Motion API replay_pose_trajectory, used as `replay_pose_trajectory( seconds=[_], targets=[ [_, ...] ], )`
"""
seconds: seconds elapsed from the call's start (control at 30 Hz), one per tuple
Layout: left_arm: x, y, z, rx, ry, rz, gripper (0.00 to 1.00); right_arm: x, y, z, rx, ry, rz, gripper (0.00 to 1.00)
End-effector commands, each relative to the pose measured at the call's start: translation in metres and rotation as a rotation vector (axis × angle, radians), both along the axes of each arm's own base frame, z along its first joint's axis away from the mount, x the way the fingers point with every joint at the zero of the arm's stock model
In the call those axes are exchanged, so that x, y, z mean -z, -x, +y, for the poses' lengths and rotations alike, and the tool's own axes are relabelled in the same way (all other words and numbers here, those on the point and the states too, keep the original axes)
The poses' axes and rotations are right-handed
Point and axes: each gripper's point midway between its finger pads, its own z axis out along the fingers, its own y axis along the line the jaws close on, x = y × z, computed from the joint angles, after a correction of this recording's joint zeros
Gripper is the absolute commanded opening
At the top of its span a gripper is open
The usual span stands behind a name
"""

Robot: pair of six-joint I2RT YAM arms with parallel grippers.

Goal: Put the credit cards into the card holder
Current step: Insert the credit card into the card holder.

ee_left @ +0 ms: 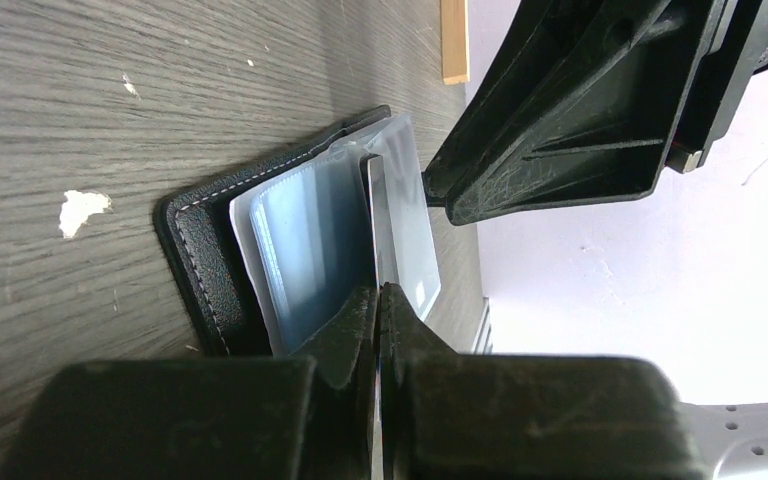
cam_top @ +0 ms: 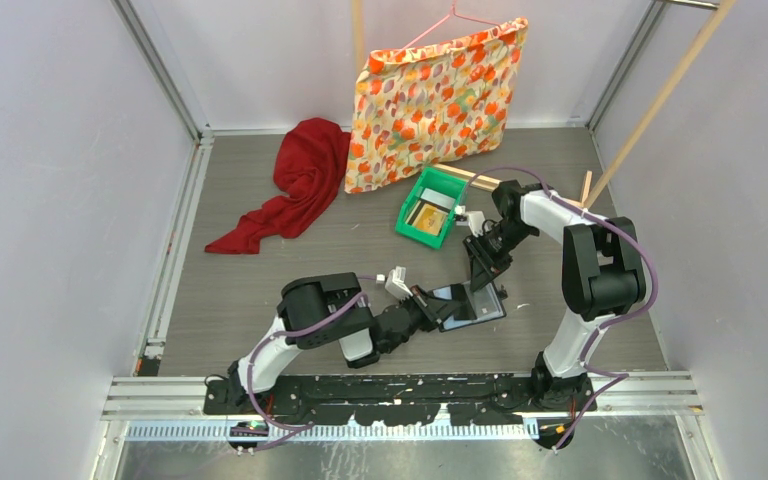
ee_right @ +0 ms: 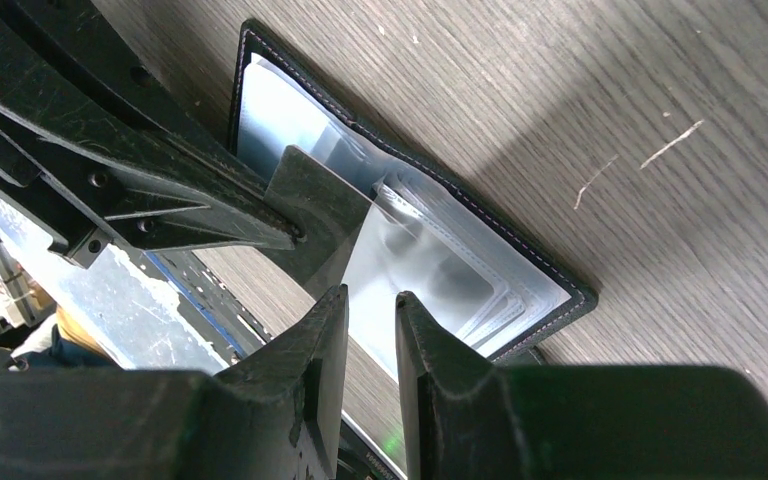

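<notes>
The black card holder (cam_top: 472, 304) lies open on the table, its shiny grey-blue pocket pages (ee_right: 440, 270) facing up. My left gripper (ee_left: 378, 292) is shut on a thin dark grey credit card (ee_right: 312, 215), seen edge-on in the left wrist view (ee_left: 380, 225), with its far end among the pocket pages. My right gripper (ee_right: 370, 295) hovers over the holder with its jaws slightly apart and nothing between them; one fingertip (ee_left: 435, 195) is at a page's edge. More credit cards, one yellow-gold (cam_top: 426, 216), lie in the green tray (cam_top: 412, 197).
A red cloth (cam_top: 295, 180) lies at the back left. A flowered cloth (cam_top: 430, 100) hangs on a hanger at the back. A wooden stick (cam_top: 475, 178) lies behind the tray, another leans at the right wall (cam_top: 650, 105).
</notes>
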Motion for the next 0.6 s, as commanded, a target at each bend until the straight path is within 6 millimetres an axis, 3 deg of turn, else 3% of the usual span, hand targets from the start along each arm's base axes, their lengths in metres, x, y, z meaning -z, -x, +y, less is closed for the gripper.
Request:
replay_pose_trajectory(
  seconds=[0.0,0.2,0.57],
  targets=[
    [0.003,-0.008,0.002,-0.062,-0.051,-0.069,0.0,-0.011,-0.007,-0.002,0.01,0.004,-0.062,0.29],
    [0.002,-0.005,-0.006,-0.071,-0.028,-0.061,0.0,-0.014,-0.017,-0.02,0.062,0.069,-0.128,0.3],
    [0.006,-0.005,-0.006,-0.09,-0.023,-0.044,0.0,-0.005,-0.023,-0.048,0.115,0.184,-0.155,0.5]
  ],
)
